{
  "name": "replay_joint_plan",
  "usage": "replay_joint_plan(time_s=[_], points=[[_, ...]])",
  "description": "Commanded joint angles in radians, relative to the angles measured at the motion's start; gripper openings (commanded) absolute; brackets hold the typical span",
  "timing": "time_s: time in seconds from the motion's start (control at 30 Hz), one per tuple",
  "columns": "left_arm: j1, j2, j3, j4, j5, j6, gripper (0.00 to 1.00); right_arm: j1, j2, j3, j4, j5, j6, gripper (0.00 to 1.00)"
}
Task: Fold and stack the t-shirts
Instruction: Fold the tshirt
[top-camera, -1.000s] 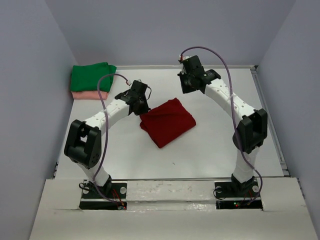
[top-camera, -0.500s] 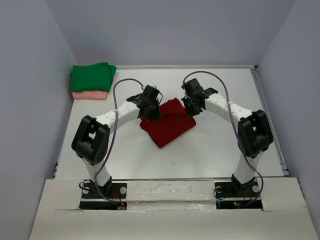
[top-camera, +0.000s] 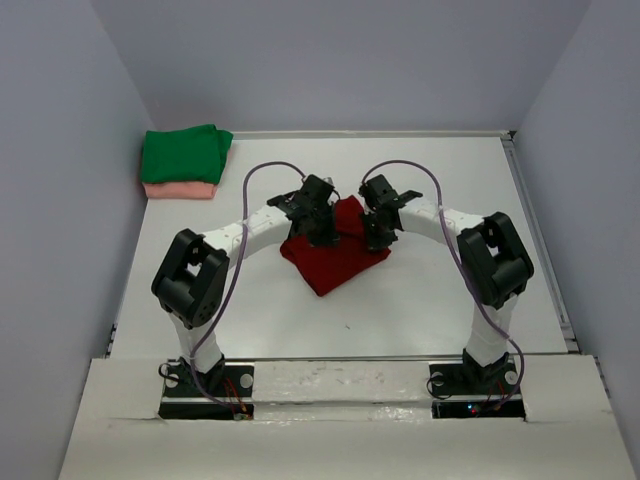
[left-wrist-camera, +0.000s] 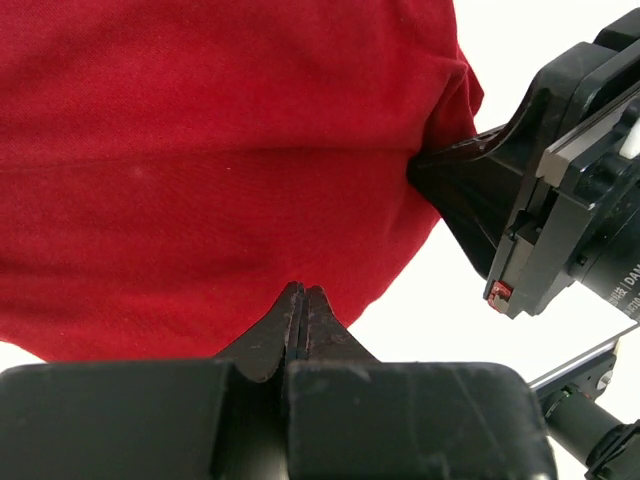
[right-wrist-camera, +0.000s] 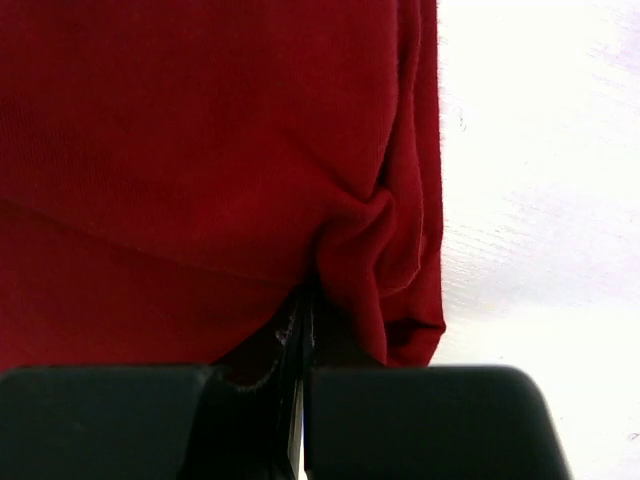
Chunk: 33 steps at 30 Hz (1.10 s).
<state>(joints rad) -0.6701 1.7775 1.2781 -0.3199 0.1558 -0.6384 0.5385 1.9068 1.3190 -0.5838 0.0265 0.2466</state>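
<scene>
Both jaws moved onto red t-shirt (top-camera: 335, 265), right jaws shut and pressing on it (bunched), left jaws clenched

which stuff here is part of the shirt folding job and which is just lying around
Part of the job: dark red t-shirt, green t-shirt, pink t-shirt under it, left gripper, right gripper.
Just there: table, grey walls.

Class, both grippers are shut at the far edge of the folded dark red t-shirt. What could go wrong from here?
1. The right gripper presses on a bunched corner of the folded dark red cotton t-shirt; pushing it may pull the fold open.
2. The left gripper is shut at the hem with no cloth clearly between its fingers, so that side could slip free.
</scene>
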Motion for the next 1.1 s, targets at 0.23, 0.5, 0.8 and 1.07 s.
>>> replay_joint_plan(time_s=[0.23,0.5,0.8,1.07], points=[[-0.019,-0.010,-0.045,0.051,0.031,-0.017,0.00,0.020,-0.054,-0.005,0.024,0.033,0.034,0.00],[-0.063,-0.001,-0.206,0.160,0.088,-0.066,0.00,0.029,-0.115,0.161,-0.099,0.099,0.000,0.00],[-0.071,-0.032,-0.275,0.173,0.051,-0.086,0.00,0.029,-0.204,0.333,-0.197,0.084,-0.021,0.00],[-0.074,-0.102,-0.263,0.122,0.014,-0.087,0.00,0.040,-0.144,0.270,-0.149,0.006,-0.004,0.00]])
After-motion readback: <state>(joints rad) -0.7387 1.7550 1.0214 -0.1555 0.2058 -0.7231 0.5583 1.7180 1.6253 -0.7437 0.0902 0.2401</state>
